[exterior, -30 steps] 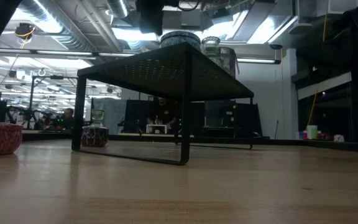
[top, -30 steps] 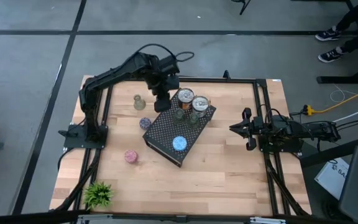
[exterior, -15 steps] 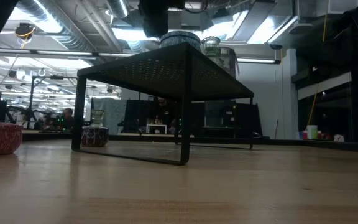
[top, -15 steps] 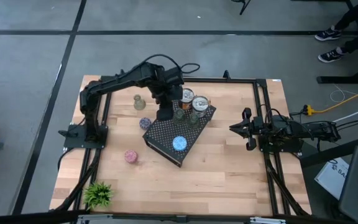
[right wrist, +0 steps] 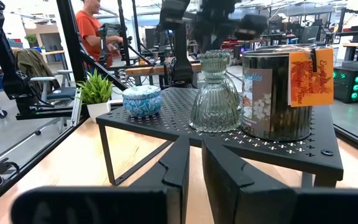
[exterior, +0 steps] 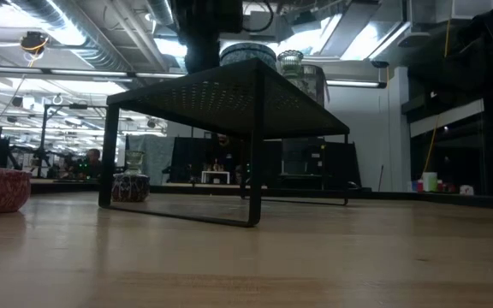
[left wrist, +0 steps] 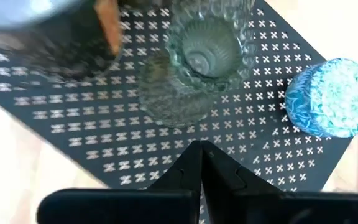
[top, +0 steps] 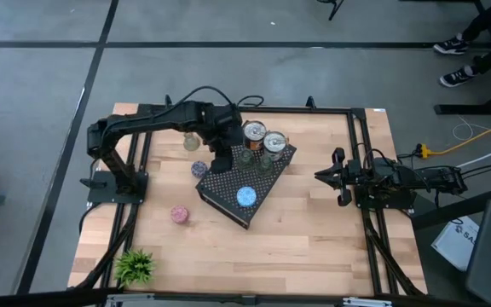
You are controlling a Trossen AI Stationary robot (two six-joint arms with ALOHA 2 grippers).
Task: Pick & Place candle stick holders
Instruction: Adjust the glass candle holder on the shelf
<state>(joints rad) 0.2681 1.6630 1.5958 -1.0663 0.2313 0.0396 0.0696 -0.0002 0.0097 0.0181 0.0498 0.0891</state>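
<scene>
A black perforated shelf [top: 247,189] stands mid-table. On its top stand two silver cans [top: 255,132] [top: 274,142], two olive-green glass holders [top: 245,156] [top: 266,162] and a sparkly blue round [top: 246,197]. A third green glass holder [top: 191,140], a purple round [top: 199,169] and a pink round [top: 179,214] stand on the wood to the shelf's left. My left gripper [top: 222,160] is shut and empty over the shelf's far left part; its wrist view shows a glass holder [left wrist: 210,45] and the blue round [left wrist: 331,96] ahead. My right gripper [top: 322,176] is shut and waits at the table's right.
A small green plant [top: 135,266] stands at the near left corner. Black rails [top: 361,153] run along the table's sides. Bare wood lies near the front edge and between the shelf and my right gripper. A person [right wrist: 95,28] stands in the room beyond.
My left gripper has moved toward the table's near edge and down, from beside the cans to low over the shelf's far left part, staying shut. Its elbow has swung toward the table's left edge. The holders have kept their places.
</scene>
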